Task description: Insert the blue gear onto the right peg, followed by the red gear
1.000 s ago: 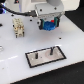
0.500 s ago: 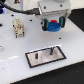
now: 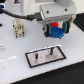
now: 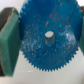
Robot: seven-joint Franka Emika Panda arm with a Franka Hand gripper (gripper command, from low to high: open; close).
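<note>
We see the blue gear (image 3: 57,31) clamped in the gripper (image 3: 56,32), which has shifted toward the exterior view's right since a second ago and now hangs above the plate (image 3: 46,55), near the right peg (image 3: 50,49). The red gear is hidden from us. In the wrist view the gear (image 4: 47,37) fills the frame, toothed, centre hole open, fingers (image 4: 9,40) shut on its rim
</note>
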